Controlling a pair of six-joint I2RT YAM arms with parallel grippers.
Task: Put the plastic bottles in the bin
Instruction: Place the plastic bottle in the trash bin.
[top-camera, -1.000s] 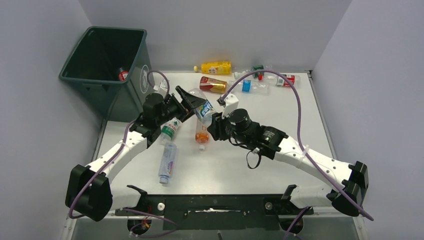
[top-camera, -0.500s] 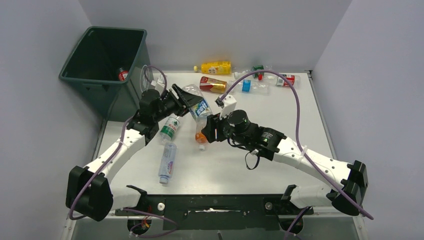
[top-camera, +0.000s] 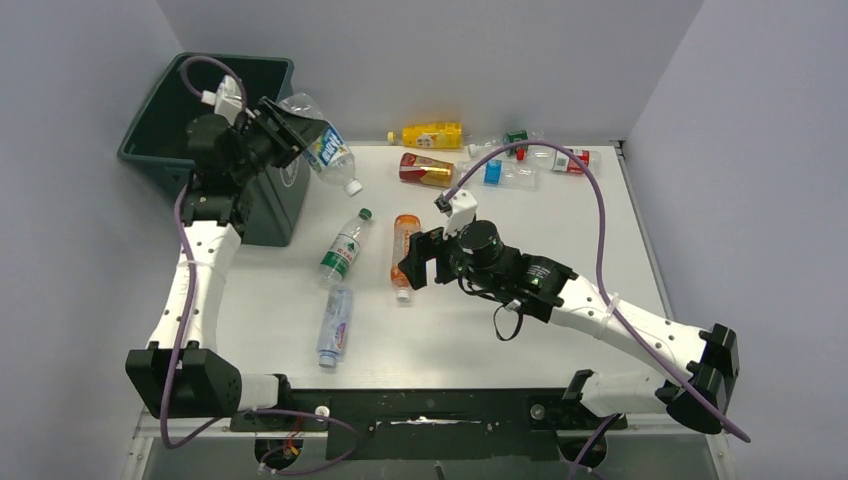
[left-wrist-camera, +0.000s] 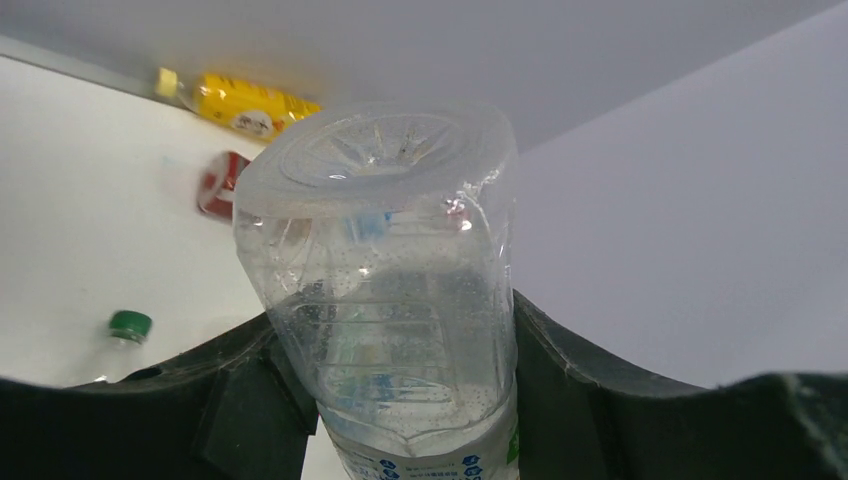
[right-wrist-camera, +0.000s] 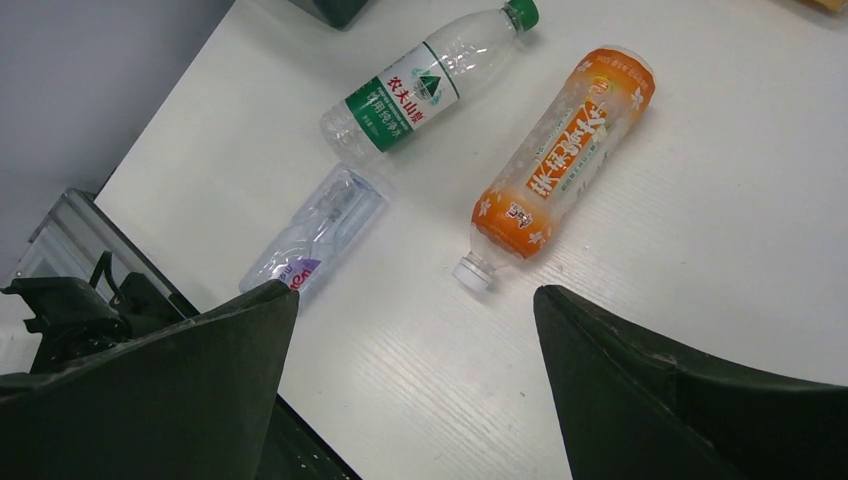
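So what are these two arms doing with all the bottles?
They are clearing plastic bottles into the green bin. The left gripper holds a clear blue-labelled bottle up beside the bin's rim, not yet over the opening. The right gripper hovers open and empty above an orange bottle lying on the table. More bottles lie nearby, including a green-labelled one, and others along the far edge.

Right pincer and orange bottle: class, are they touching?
Apart. Right wrist view: the right pincer is open, bare table separating both fingers from the orange bottle.
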